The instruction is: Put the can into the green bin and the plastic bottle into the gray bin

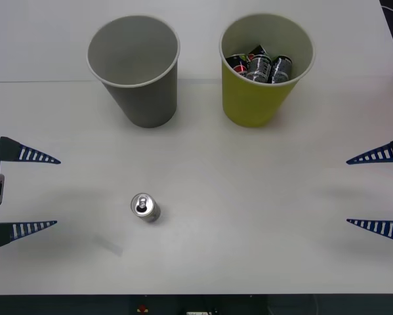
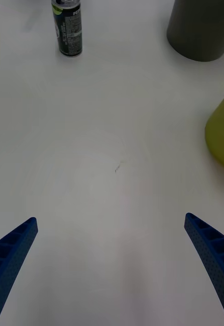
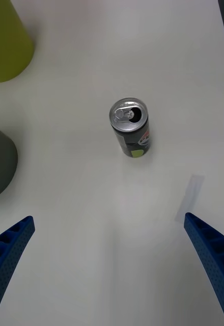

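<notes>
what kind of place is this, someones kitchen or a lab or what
Most likely a lab or test bench set up for a sorting trial, not a kitchen. A bare white table holds only a gray bin, a green bin already holding cans, and one upright can, with both grippers waiting open at the sides.

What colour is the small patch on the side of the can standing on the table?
Green, on the black can; the left wrist view shows it best.

The right gripper (image 2: pixel 112 265) hangs above the white table (image 2: pixel 102 168), its blue jaws spread wide with nothing between them. Beyond, the can (image 2: pixel 67 28) stands upright on the table, well apart from the gray bin (image 2: pixel 201 30) and the green bin (image 2: pixel 223 132).
</notes>
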Robot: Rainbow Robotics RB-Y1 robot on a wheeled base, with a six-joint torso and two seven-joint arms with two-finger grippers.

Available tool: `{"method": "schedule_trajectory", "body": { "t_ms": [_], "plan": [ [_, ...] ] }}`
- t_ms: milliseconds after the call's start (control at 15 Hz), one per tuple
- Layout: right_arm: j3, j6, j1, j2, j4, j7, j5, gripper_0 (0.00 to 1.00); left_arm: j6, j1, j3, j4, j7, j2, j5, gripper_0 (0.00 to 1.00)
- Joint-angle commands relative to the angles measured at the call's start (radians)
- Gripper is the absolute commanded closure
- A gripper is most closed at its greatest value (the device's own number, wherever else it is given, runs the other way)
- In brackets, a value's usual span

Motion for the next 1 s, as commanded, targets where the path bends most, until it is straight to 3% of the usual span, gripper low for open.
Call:
{"method": "schedule_trajectory", "body": {
  "t_ms": [67, 400, 733, 1000],
  "plan": [
    [0.0, 0.0, 0.0, 0.0, 0.0, 0.0, 0.0, 0.0, 0.01, -0.004, 0.002, 0.002, 0.0, -0.007, 0.01, 0.0],
    [0.0, 0.0, 0.0, 0.0, 0.0, 0.0, 0.0, 0.0, 0.059, 0.002, 0.01, -0.001, -0.009, -0.01, 0.025, 0.0],
    [0.0, 0.0, 0.0, 0.0, 0.0, 0.0, 0.0, 0.0, 0.03, -0.009, 0.005, 0.087, -0.042, -0.01, 0.08, 0.0],
    [0.0, 0.0, 0.0, 0.0, 0.0, 0.0, 0.0, 0.0, 0.004, -0.081, -0.095, 0.226, -0.164, -0.01, 0.181, 0.0]
  ]
}}
